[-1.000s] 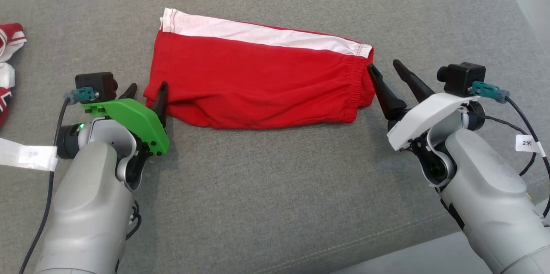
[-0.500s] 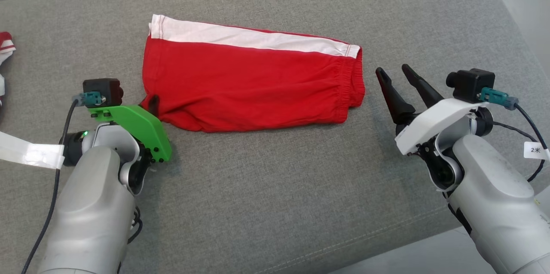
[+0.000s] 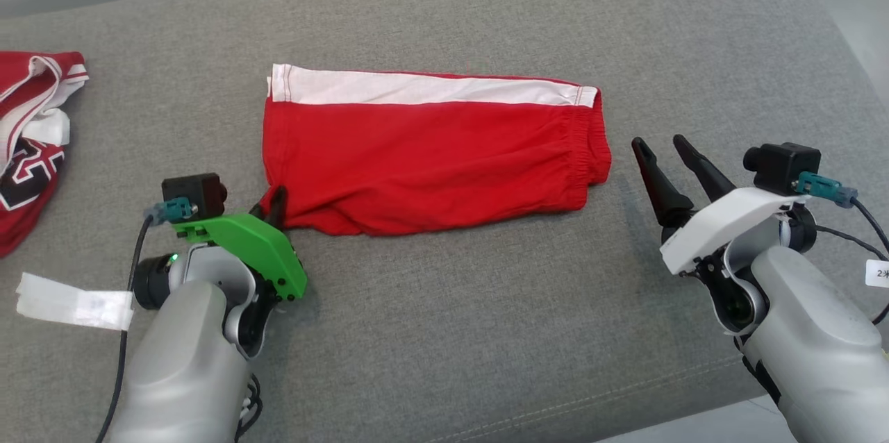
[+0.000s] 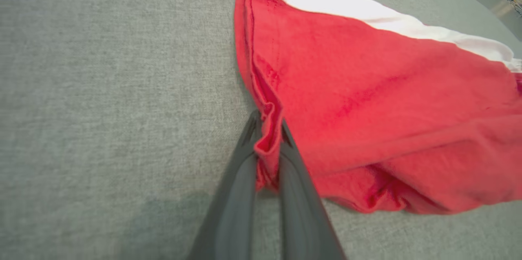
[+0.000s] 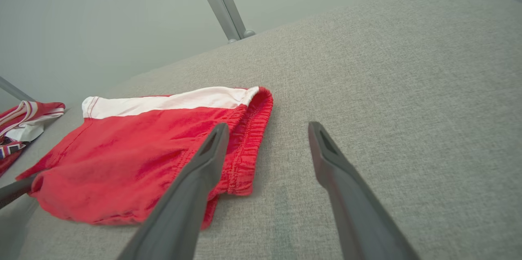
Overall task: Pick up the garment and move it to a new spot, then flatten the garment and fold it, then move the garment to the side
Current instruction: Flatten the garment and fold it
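The red shorts [image 3: 430,151] lay flat across the middle of the head view on the grey cushion [image 3: 444,346], with the white band along the upper edge and the elastic waistband at the right end. At the lower left of that frame, the left gripper [image 3: 274,201] sat at the lower left corner of the shorts. In the left wrist view its fingers [image 4: 240,178] were closed together on a bunched fold of the red hem, the cloth pinched between them. The right gripper [image 3: 658,144] stood at the right of the head view, just beside the waistband and apparently clear of it. Its jaws were spread wide with nothing between them, and the right wrist view showed bare cushion in the gap. A second red and white garment [image 3: 35,130] lay at the upper left edge, well apart from the shorts.
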Tool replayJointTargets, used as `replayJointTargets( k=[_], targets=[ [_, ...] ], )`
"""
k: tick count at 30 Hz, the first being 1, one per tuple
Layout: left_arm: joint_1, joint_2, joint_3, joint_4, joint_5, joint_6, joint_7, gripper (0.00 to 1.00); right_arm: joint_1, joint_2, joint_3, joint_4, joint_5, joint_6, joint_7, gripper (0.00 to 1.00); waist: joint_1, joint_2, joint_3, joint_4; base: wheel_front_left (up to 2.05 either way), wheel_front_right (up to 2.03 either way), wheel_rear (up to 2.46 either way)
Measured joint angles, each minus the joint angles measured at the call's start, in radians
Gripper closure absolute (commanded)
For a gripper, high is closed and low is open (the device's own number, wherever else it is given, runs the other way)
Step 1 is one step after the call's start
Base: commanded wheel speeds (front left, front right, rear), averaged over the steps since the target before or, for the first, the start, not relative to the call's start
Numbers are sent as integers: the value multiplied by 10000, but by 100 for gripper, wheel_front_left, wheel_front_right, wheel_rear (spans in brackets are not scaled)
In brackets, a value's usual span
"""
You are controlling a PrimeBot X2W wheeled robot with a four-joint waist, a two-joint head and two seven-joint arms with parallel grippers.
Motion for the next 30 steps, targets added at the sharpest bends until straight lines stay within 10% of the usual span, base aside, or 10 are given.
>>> replayJointTargets(
  k=[21,22,23,30],
  targets=[
    [2418,-29,-1733,-2010,-1429,13,-1072,98,190,71,-301,966,1499,0,1662,0,0,0,-1018,1494,0,0,0],
    [2483,-27,-1747,-2079,-1436,104,-1158,64,166,107,-349,1045,1576,-13,1770,0,0,0,-1046,1554,0,0,0],
    [2519,-25,-1756,-2115,-1432,198,-1221,0,135,151,-405,1126,1626,-27,1871,0,0,0,-1070,1609,0,0,0],
    [2588,10,-1710,-2777,-1438,800,-1687,0,-94,217,-796,1592,2171,-219,2487,0,0,0,-1141,1977,0,0,0]
  ],
)
